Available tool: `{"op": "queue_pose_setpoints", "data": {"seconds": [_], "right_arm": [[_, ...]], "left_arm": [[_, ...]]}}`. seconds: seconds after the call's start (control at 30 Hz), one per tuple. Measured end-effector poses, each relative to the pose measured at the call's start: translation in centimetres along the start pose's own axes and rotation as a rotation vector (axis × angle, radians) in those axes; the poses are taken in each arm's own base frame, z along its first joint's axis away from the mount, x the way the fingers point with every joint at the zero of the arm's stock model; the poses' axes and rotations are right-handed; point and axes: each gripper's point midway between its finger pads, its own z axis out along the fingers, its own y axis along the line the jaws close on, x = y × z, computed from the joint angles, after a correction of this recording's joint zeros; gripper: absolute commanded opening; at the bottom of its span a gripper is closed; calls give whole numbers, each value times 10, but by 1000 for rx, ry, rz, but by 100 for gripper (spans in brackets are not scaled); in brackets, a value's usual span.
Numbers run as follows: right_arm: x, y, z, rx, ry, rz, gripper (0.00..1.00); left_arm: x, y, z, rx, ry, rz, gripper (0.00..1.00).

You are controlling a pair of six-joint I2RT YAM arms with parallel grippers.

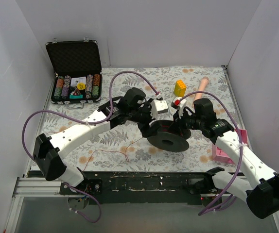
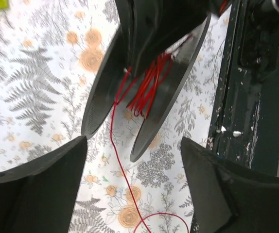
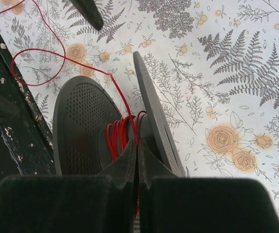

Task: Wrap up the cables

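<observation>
Red cable (image 3: 122,131) sits partly wound on the black spool (image 3: 78,126). Our right gripper (image 3: 137,160) seems pinched on the strand; left gripper (image 2: 134,165) gapes empty. We hold the strand still between flanges, its free end slack.

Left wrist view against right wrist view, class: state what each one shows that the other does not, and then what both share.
Only the left wrist view shows the left gripper with its fingers spread wide, nothing between them. Only the right wrist view shows the whole loop in the loose strand. Both show the right gripper between the flanges of the black spool with red cable wound on its core, a loose strand trailing over the floral tablecloth.
</observation>
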Motion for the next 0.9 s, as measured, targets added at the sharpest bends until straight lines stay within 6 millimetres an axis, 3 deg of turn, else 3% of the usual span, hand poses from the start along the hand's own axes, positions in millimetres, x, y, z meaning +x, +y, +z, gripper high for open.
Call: {"op": "queue_pose_setpoints", "data": {"seconds": [0.2,0.3,0.5,0.67,0.9], "right_arm": [[1,-2,-1,6,3,-37,1],[-2,-3,-3,15,-7,-57,1],[-11,0,-13,31,-49,-107,1],[-13,2,-17,34,-63,-123,1],[0,-2,-18,62,-18,-90,1]], "left_arm": [[-47,7,-14,-31,-110,37,91],[-58,12,-10,-45,-146,59,97],[-50,31,24,15,-151,74,98],[-28,47,46,93,-124,54,87],[-30,35,52,178,-143,87,84]]}}
